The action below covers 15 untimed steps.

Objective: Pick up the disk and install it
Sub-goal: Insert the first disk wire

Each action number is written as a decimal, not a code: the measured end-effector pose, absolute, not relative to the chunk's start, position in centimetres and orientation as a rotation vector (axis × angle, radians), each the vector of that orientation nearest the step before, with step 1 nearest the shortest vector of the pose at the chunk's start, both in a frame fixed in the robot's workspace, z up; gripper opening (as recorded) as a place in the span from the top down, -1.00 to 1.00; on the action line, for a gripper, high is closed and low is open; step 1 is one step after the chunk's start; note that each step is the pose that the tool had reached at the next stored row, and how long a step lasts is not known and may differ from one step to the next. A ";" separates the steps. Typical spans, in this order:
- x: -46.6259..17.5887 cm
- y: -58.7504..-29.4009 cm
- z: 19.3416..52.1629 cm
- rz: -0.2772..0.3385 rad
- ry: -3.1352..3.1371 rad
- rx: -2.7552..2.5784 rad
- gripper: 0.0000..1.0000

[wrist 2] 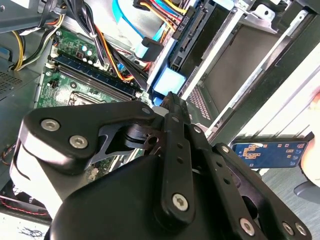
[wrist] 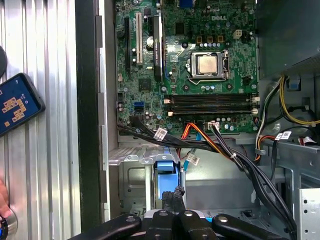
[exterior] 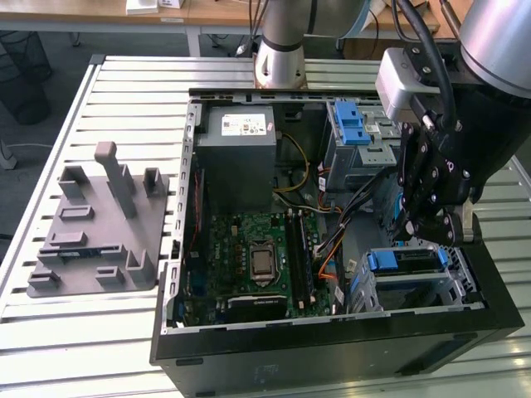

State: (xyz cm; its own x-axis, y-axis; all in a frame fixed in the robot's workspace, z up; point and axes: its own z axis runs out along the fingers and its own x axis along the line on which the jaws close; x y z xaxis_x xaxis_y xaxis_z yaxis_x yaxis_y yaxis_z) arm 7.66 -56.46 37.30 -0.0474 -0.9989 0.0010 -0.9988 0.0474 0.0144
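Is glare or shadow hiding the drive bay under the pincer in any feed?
Exterior view: the drive bay under the pincer is evenly lit; deepest shadow lies beside the power-supply box, glare on the arm's silver shell. Second wrist view: table slats wash out white, the pincer's body is a dark mass. First wrist view: motherboard evenly lit, bay dimmer but visible.

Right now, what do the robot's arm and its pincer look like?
The arm is a smooth silver-grey tube, and black cables run along it. A pale grey box sits at the wrist. The pincer is matte black, built of flat linked bars with rounded ends, pinned by silver screws.
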 end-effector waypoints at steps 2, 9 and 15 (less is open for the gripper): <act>7.7 -56.5 37.3 -0.015 -2.266 2.161 0.79; 7.7 -56.5 37.3 -0.015 -2.266 2.161 0.79; 8.7 -56.5 37.2 -0.014 -2.267 2.162 0.79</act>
State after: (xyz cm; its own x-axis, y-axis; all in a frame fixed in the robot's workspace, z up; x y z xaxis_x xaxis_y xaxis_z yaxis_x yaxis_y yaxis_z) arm 8.73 -56.46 37.18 -0.0474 -0.9989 0.0008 -0.9988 0.0474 0.0128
